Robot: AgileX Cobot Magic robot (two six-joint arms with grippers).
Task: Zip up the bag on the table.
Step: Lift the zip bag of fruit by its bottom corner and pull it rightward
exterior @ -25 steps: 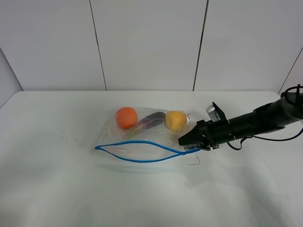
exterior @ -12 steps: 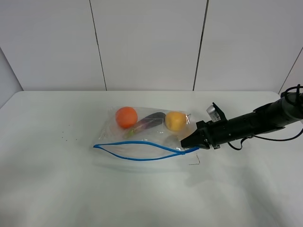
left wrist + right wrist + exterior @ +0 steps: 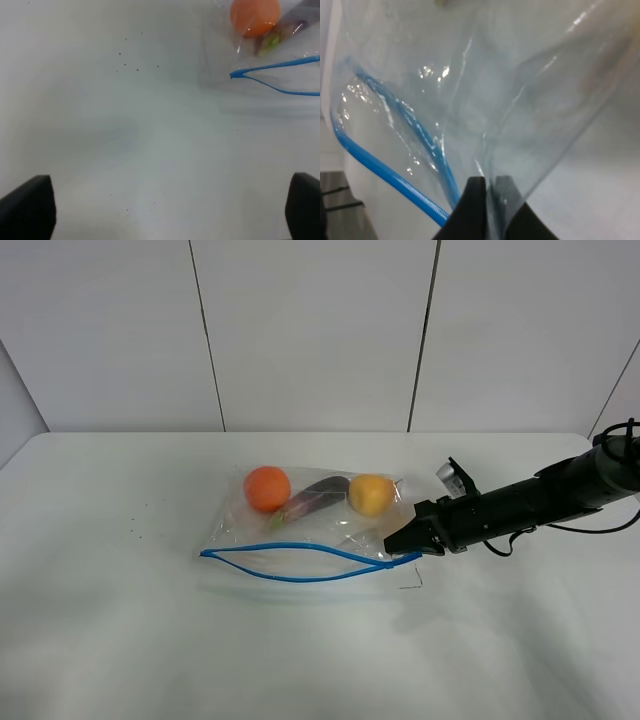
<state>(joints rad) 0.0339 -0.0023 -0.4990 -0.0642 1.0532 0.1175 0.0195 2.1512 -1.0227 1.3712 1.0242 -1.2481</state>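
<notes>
The clear bag (image 3: 300,530) lies mid-table with an orange (image 3: 267,488), a purple eggplant (image 3: 318,497) and a yellow fruit (image 3: 371,494) inside. Its blue zipper strip (image 3: 290,562) gapes in an open loop along the near edge. My right gripper (image 3: 393,540) is shut on the bag's right end beside the zipper. In the right wrist view the gripper (image 3: 490,200) pinches clear plastic next to the blue strip (image 3: 395,160). My left gripper (image 3: 165,210) is open and empty over bare table (image 3: 125,125), away from the bag's left end (image 3: 235,75). The orange (image 3: 254,17) shows there too.
The white table (image 3: 120,640) stretches wide around the bag. A small thin wire-like mark (image 3: 412,583) lies just in front of the bag's right end. Small dark specks (image 3: 135,530) dot the left side. Grey wall panels stand behind.
My right gripper's jaws have drawn together on the bag's right end. The zipper loop shifted a little.
</notes>
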